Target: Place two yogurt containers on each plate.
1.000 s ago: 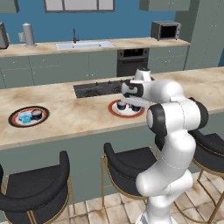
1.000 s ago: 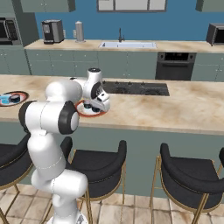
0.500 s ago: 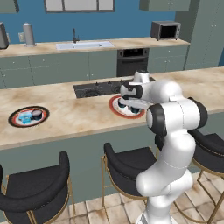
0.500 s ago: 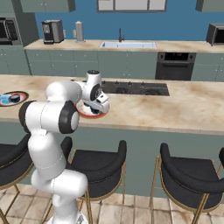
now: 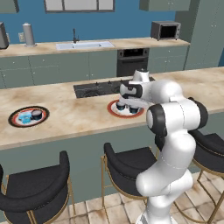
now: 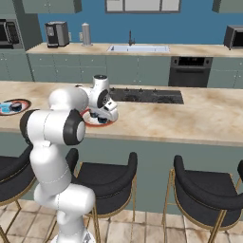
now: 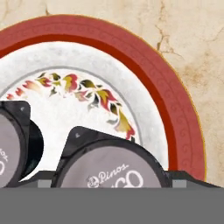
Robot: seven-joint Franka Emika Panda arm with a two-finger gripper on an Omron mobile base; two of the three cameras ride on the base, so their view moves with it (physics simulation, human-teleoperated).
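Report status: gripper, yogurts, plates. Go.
Gripper low over the red-rimmed plate, jaw state unreadable. Two dark yogurt cups on that plate. Far plate holds one blue, one dark cup. Nothing in the way.

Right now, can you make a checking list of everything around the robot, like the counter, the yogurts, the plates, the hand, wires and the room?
Surface: beige stone counter, with a dark cooktop set into it.
Job's things: white plate with a red rim holds two dark yogurt cups; dark-edged plate far off to the left holds a light blue cup and a dark cup.
Clutter: nothing seen.
Grippers: gripper low over the red-rimmed plate; open or shut cannot be told.
Cables: nothing seen.
Surroundings: black stools in front; sink, oven and microwave along the blue back wall.
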